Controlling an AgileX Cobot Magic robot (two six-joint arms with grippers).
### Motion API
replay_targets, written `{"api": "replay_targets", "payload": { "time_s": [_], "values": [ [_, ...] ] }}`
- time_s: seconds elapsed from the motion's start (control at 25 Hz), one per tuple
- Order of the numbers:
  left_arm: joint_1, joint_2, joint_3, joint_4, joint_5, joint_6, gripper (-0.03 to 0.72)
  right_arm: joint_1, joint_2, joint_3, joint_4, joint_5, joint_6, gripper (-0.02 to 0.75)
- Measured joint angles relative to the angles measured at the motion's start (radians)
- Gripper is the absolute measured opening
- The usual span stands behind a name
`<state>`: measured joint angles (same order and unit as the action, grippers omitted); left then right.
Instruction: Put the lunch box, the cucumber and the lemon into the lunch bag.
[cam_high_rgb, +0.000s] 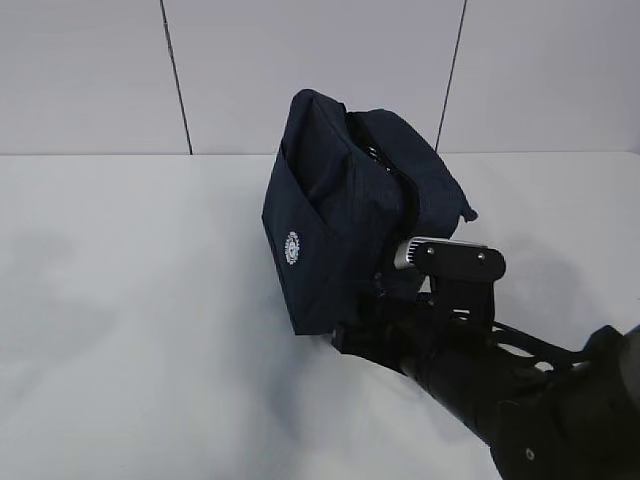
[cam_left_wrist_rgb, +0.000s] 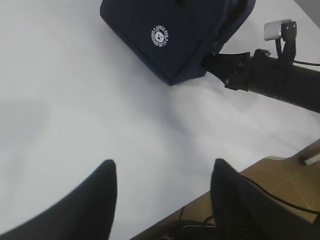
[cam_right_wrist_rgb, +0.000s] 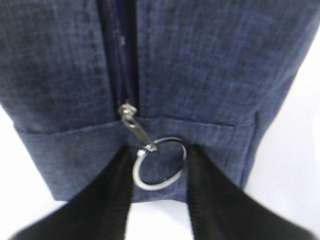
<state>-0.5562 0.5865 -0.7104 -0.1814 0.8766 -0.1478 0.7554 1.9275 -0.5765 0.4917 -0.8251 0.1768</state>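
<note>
Left gripper hangs well left of the lunch bag, jaws spread wide and holding nothing, with bare white table between them. Standing upright mid-table, the bag shows its round white logo on the near-left face. At the bag's lower right edge, right gripper brackets the metal ring pull; both fingers sit just beside the ring, though firm contact cannot be confirmed. Right of the bag, table surface continues.
</note>
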Motion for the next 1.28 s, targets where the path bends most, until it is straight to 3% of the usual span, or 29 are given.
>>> {"api": "replay_targets", "payload": {
  "time_s": [0.12, 0.2, 1.28],
  "values": [
    [0.0, 0.0, 0.0, 0.0, 0.0, 0.0, 0.434, 0.0, 0.002, -0.003, -0.004, 0.007, 0.0, 0.051],
    [0.0, 0.0, 0.0, 0.0, 0.0, 0.0, 0.434, 0.0, 0.004, -0.003, -0.004, 0.009, 0.0, 0.008],
    [0.0, 0.0, 0.0, 0.0, -0.011, 0.0, 0.434, 0.0, 0.004, -0.006, -0.097, 0.086, -0.061, 0.008]
  ]
}}
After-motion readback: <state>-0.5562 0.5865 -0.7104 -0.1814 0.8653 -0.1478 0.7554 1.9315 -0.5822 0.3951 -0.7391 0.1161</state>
